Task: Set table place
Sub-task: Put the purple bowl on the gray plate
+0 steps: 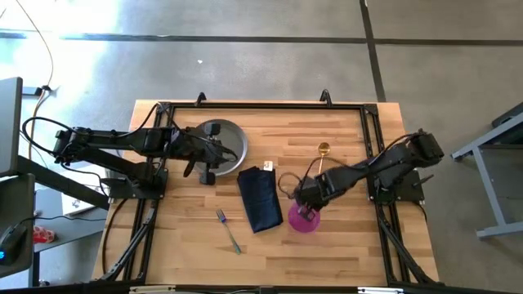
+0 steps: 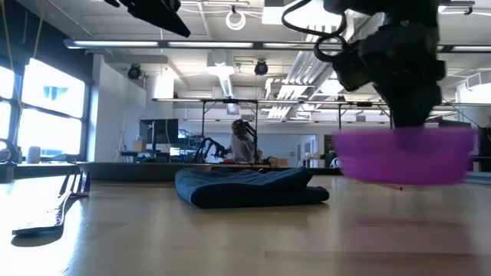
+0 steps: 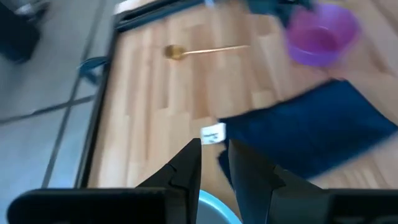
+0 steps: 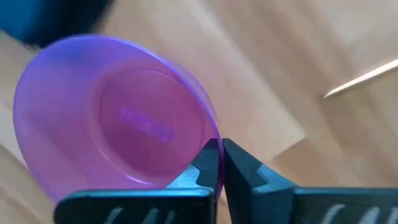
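The round grey plate (image 1: 222, 139) is at the table's far left. My left gripper (image 1: 207, 167) is part open above it. My right gripper (image 1: 306, 204) is shut on the purple bowl (image 1: 304, 219) and holds it above the table (image 1: 343, 245), right of the folded navy napkin (image 1: 260, 198), which lies flat in the middle. The teal-handled fork (image 1: 228, 229) lies near the front, left of the napkin. The gold spoon (image 1: 323, 155) lies toward the far right. The low view shows the bowl (image 2: 404, 156) and the napkin (image 2: 253, 188). My left gripper has nothing between its two fingers. The plate rests on the table. My right gripper pinches the bowl's rim (image 4: 210, 134), one finger inside and one outside. The fingers come from above, slanting down. The bowl hangs below them, mouth up, clear of the table.
The black rail frame (image 1: 372, 155) runs around the table's edges. Bare wood lies along the front, between the fork and the bowl. The arm bases stand at the table's left and right sides.
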{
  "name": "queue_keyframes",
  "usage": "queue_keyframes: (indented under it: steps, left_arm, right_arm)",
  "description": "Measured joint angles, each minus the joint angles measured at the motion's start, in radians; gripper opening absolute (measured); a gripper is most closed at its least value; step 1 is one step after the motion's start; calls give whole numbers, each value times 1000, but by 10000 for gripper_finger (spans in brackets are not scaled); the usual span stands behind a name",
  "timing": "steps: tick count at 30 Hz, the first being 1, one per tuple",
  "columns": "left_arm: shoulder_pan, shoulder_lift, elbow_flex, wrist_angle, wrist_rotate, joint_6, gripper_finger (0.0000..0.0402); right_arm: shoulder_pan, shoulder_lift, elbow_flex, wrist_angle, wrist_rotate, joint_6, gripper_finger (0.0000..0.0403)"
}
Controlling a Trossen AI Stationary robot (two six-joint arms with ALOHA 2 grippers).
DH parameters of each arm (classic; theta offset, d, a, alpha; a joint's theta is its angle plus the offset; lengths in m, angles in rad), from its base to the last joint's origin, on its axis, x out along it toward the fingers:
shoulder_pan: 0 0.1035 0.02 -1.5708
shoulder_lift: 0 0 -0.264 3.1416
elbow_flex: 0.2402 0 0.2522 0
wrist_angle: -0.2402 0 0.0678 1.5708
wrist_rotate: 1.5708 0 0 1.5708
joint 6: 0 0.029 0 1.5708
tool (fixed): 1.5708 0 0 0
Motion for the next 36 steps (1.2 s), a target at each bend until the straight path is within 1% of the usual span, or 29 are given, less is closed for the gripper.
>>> queue_keyframes:
  steps: [3, 7, 10, 12, 15, 18, 23, 26, 28, 32, 36]
  left_arm:
    - [-8, 2, 0, -11, 54, 85, 74]
    - [-48, 33, 0, 0, 54, 185, 74]
    - [-83, 71, 1, 39, 68, 220, 74]
    - [-103, 112, 24, 43, 68, 244, 74]
    - [-126, 197, 125, -24, 24, 294, 74]
    - [-127, 310, 279, -140, -45, 372, 74]
    - [-123, 504, 556, -352, -122, 505, 74]
    - [-124, 600, 687, -423, -136, 578, 74]
    - [-125, 651, 757, -465, -136, 605, 74]
    - [-125, 714, 855, -487, -133, 655, 74]
    - [-124, 740, 894, -468, -99, 695, 74]
  right_arm:
    - [-74, -73, 0, 0, 4, -42, 1]
    - [-180, -167, 0, 10, 10, -115, 1]
    - [-259, -223, 0, 15, 9, -180, 0]
    - [-312, -249, 0, 21, -1, -222, 0]
    - [-381, -259, 8, 23, -37, -280, 0]
    - [-427, -243, 43, 15, -61, -348, 0]
    - [-465, -203, 136, -18, -69, -426, 0]
    - [-475, -184, 196, -72, -69, -465, 0]
    - [-481, -173, 236, -103, -69, -491, 0]
    - [-485, -160, 282, -134, -69, -532, 0]
    - [-486, -154, 290, -140, -68, -547, 0]
